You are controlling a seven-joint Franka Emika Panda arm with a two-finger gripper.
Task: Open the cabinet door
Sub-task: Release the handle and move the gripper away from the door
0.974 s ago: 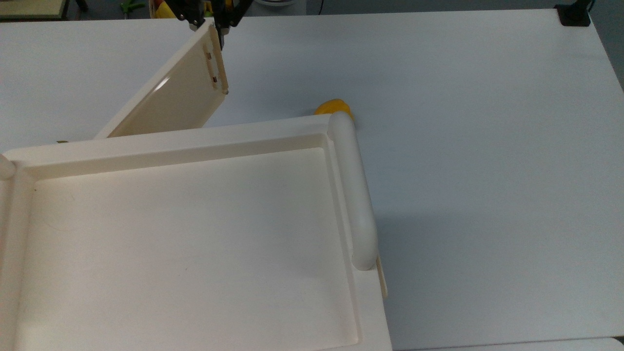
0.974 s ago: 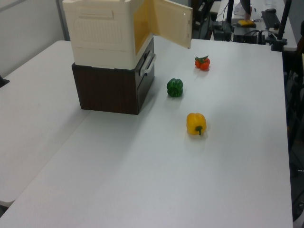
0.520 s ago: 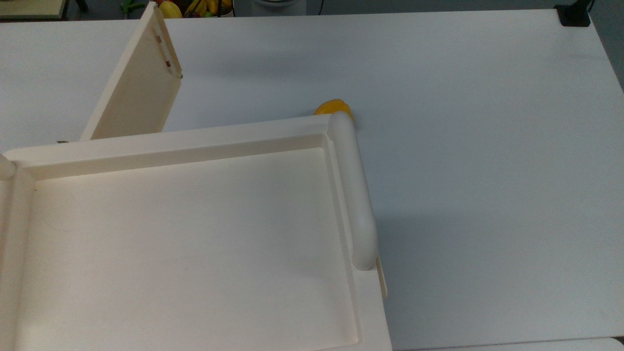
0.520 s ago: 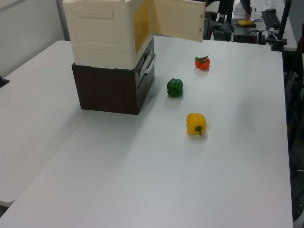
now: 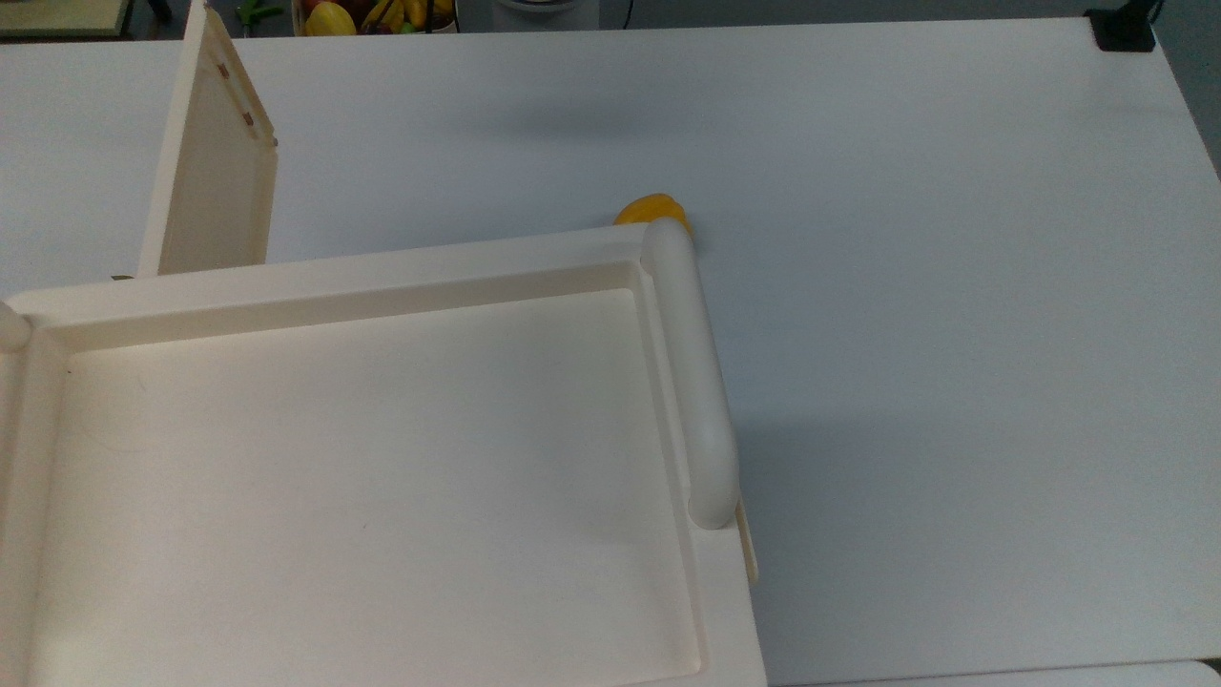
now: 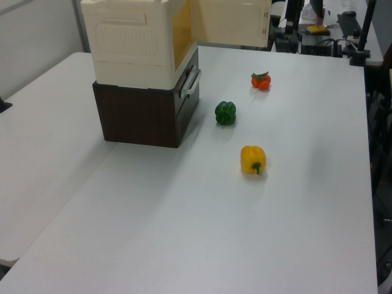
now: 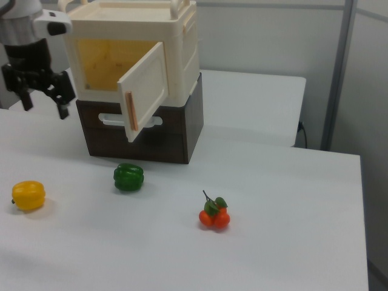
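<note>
The recessed top [image 5: 362,477] runs off the top view's left and bottom edges.

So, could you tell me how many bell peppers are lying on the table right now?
2. The green pepper lies in front of the dark cabinet base; the yellow pepper lies further toward the right view's left. The red-orange item looks like tomatoes. Others could be hidden behind the cabinet.
</note>
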